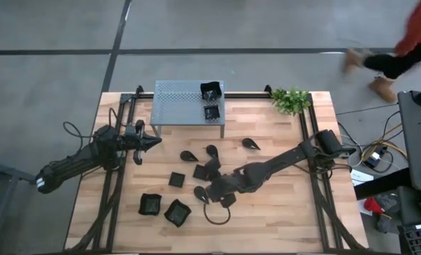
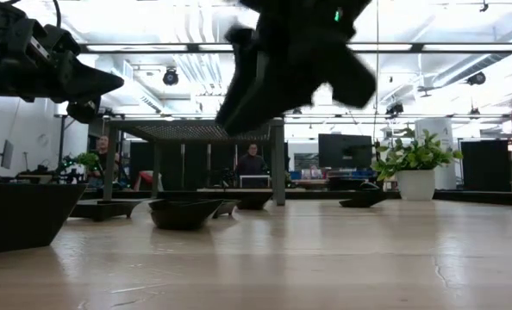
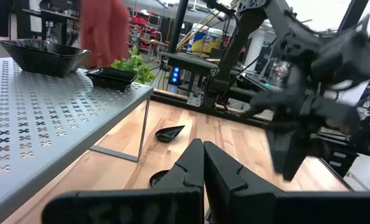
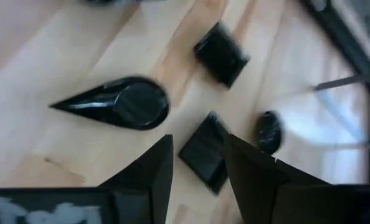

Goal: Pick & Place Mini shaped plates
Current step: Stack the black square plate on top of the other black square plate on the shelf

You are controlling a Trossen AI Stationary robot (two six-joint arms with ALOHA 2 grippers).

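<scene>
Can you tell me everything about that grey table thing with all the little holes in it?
The grey shelf looks like thin metal, punched all over with small cross-shaped holes. It is a flat rectangular top on slim legs, standing upright at the far edge of the wooden table, left of the green plant. Two small black dishes sit at its right end. No gripper touches it.

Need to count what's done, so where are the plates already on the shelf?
High view: two mini shaped plates sit at the grey shelf's right end, left of the plant.
</scene>
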